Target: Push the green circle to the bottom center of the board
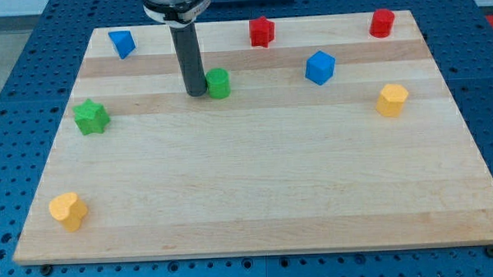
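My tip [196,92] rests on the wooden board [257,212], touching the left side of the green circle [218,83] or just beside it; I cannot tell which. There are no jaws on this rod, only the straight dark end. The green circle sits in the far half of the board, a little left of centre, well apart from every edge.

Near of it the wood lies open all the way to the near edge. The green star [90,117] sits close to the left edge, and the yellow heart [68,210] lies in the near left corner. A blue block [121,43], a red star [262,31] and a red cylinder [382,23] line the far edge. The blue cube [320,68] and yellow hexagon [391,100] stand to the right.
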Tool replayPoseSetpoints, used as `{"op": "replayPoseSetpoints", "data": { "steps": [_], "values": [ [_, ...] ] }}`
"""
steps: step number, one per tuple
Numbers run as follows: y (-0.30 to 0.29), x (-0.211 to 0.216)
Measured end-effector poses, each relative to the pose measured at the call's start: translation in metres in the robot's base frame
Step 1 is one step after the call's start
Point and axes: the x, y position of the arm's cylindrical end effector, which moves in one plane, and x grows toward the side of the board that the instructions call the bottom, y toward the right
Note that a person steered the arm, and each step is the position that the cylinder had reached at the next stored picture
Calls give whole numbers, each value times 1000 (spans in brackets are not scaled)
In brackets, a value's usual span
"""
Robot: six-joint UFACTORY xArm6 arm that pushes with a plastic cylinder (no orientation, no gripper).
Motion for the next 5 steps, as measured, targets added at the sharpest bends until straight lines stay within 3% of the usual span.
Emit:
{"op": "replayPoseSetpoints", "data": {
  "steps": [1, 2, 4, 5],
  "values": [
    [-2, -41],
    [12, -49],
    [38, 48],
    [38, 41]
  ]
}}
